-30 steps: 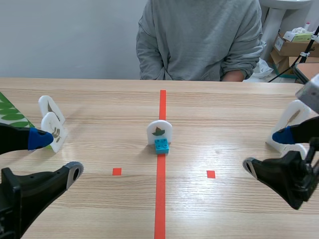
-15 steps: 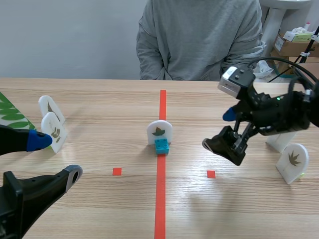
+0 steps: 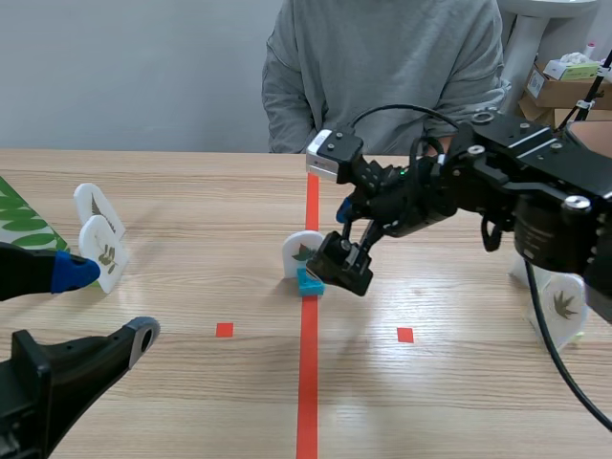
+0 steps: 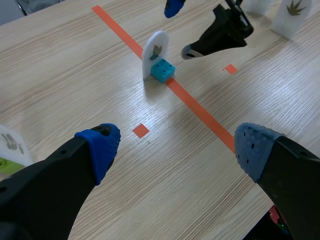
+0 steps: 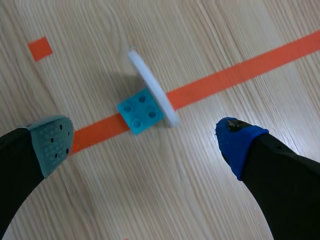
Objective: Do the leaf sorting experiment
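Note:
A white leaf card (image 3: 306,252) stands upright on a blue brick base (image 3: 309,280) on the orange centre line. My right gripper (image 3: 342,241) has come in from the right and hangs open just right of it. From the right wrist view the card (image 5: 152,87) and brick (image 5: 140,111) lie just ahead of the gap of that open gripper (image 5: 142,141), not touched. My left gripper (image 3: 107,302) is part open, high above the table at the near left, far from the card (image 4: 154,52), with nothing between its fingers (image 4: 102,145).
Two white leaf cards (image 3: 93,206) (image 3: 103,251) stand at the left by a green leaf sheet (image 3: 19,215). Another leaf card (image 3: 559,304) stands at the right behind the right arm. A person in a grey top (image 3: 382,76) sits across the table.
The right arm has swung from the near right edge across to the centre, ending beside the middle leaf card. The left arm has hardly moved.

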